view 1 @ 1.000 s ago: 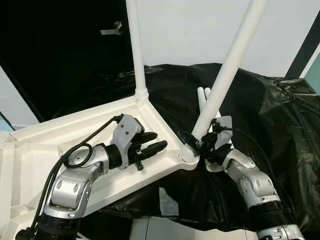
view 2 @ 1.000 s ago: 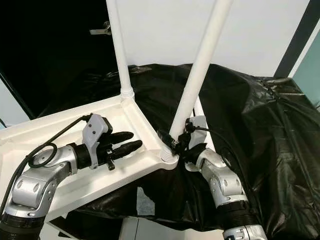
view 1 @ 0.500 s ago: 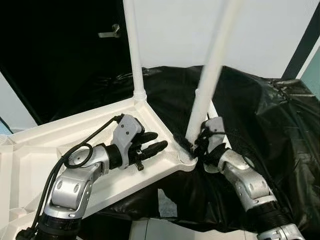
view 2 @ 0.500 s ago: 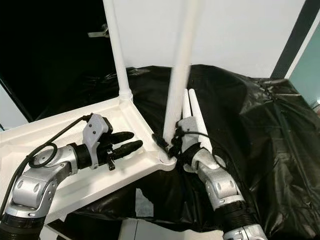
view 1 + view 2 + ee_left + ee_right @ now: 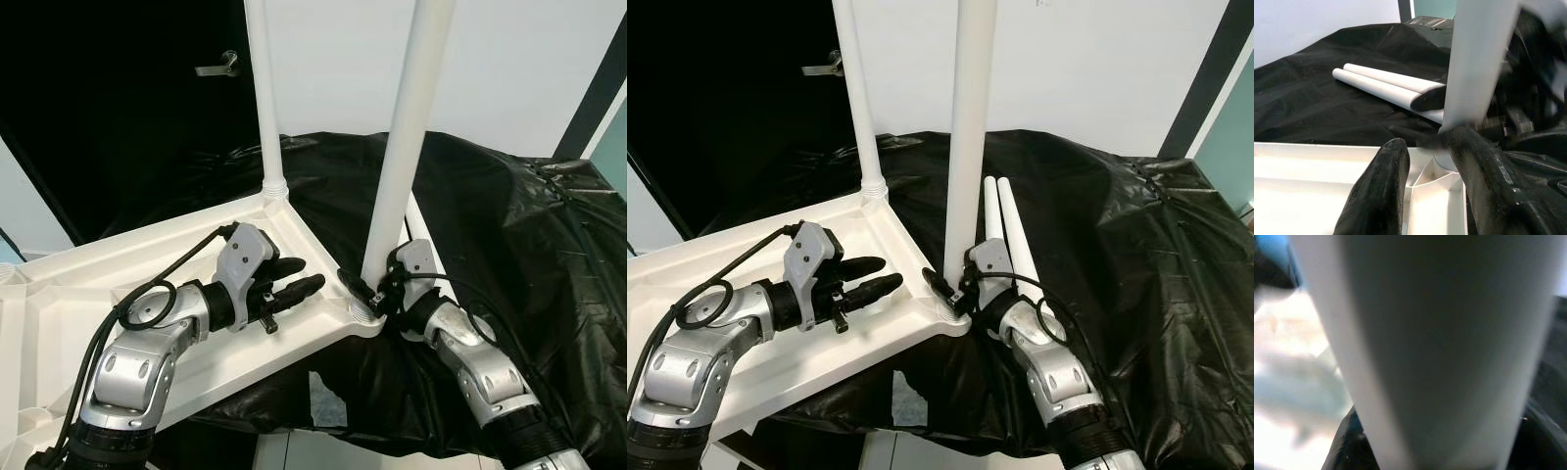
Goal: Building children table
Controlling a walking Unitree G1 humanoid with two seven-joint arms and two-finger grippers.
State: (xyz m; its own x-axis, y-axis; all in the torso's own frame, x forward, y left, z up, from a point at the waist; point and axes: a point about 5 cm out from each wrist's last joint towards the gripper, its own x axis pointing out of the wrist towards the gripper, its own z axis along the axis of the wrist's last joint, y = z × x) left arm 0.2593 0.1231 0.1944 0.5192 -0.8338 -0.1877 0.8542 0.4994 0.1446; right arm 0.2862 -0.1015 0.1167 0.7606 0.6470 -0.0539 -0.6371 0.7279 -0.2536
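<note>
The white tabletop [image 5: 147,259] lies upside down, tilted over a black-covered surface. A far leg [image 5: 263,98] stands upright in its far corner. A near leg [image 5: 407,147] stands upright in the near corner socket [image 5: 368,315]. My right gripper [image 5: 361,290] is shut on the base of this near leg, which looms close and blurred in the right wrist view [image 5: 1440,347]. My left gripper [image 5: 302,282] hovers over the tabletop's underside, open and holding nothing, its fingers [image 5: 1381,186] pointing toward the near leg. Two spare legs [image 5: 1004,230] lie side by side on the black sheet.
A black plastic sheet [image 5: 509,225] covers the surface under and right of the tabletop. A dark door with a lever handle [image 5: 217,67] is behind on the left, a white wall behind the legs. A pale scrap [image 5: 328,399] lies under the tabletop's front edge.
The near leg has swung from leaning right to standing upright, with my right gripper staying at its base. My left gripper has held its place.
</note>
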